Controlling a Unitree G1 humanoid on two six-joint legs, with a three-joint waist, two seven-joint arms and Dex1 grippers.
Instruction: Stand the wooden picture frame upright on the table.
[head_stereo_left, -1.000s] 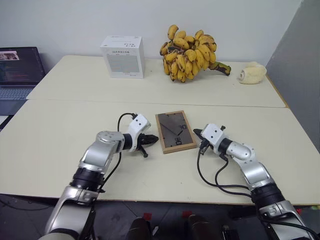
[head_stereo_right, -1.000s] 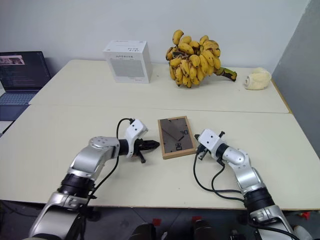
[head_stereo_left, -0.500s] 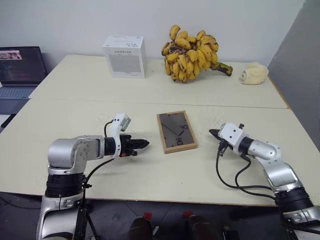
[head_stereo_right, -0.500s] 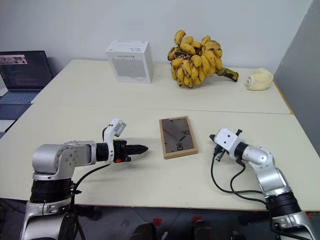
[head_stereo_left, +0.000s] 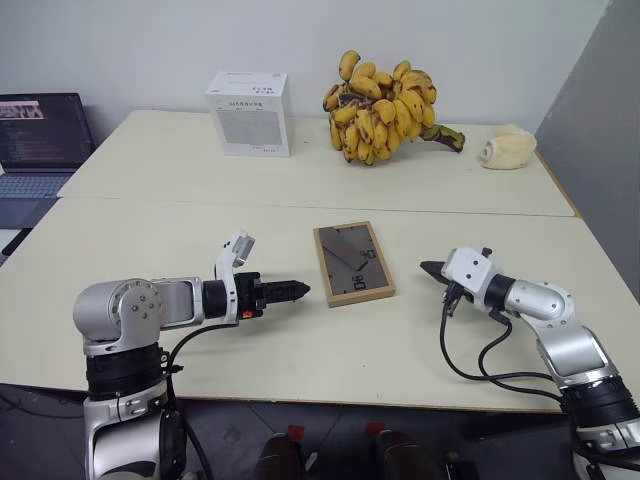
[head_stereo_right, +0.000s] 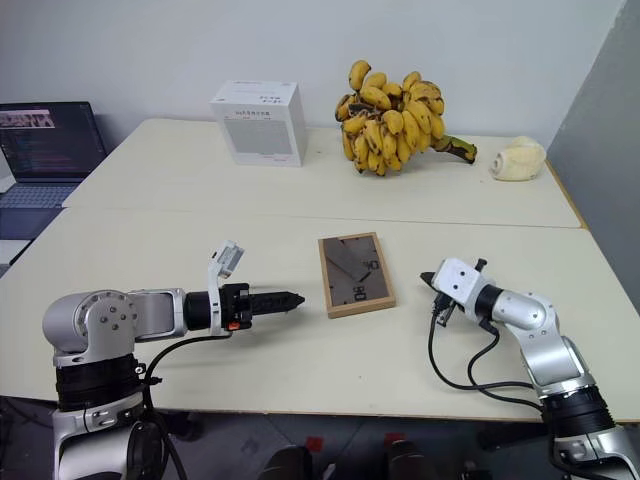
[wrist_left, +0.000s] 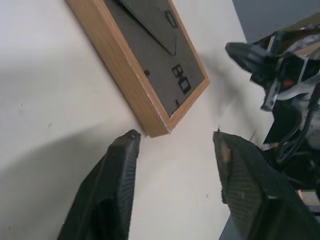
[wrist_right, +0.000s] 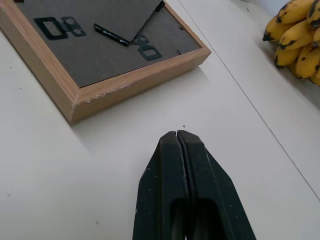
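The wooden picture frame (head_stereo_left: 353, 263) lies flat on the table (head_stereo_left: 300, 340), dark grey back up, with its fold-out stand folded against the back. My left gripper (head_stereo_left: 300, 290) points at the frame's near left corner from a short way off. Its fingers (wrist_left: 120, 180) stand open with nothing between them, the frame's corner (wrist_left: 155, 125) just ahead. To the right of the frame my right gripper (head_stereo_left: 428, 268) is shut and empty, its closed fingertips (wrist_right: 177, 142) aimed at the frame's edge (wrist_right: 125, 85) without touching it.
At the back stand a white box (head_stereo_left: 248, 98), a big bunch of bananas (head_stereo_left: 385, 95) and a pale cream object (head_stereo_left: 505, 147). An open laptop (head_stereo_left: 35, 140) sits at the far left. A seam (head_stereo_left: 200, 203) runs across between the two table tops.
My left arm drew back from the frame, rolled its wrist and opened its fingers. My right gripper slid away to the right, still shut. The frame stayed where it lay.
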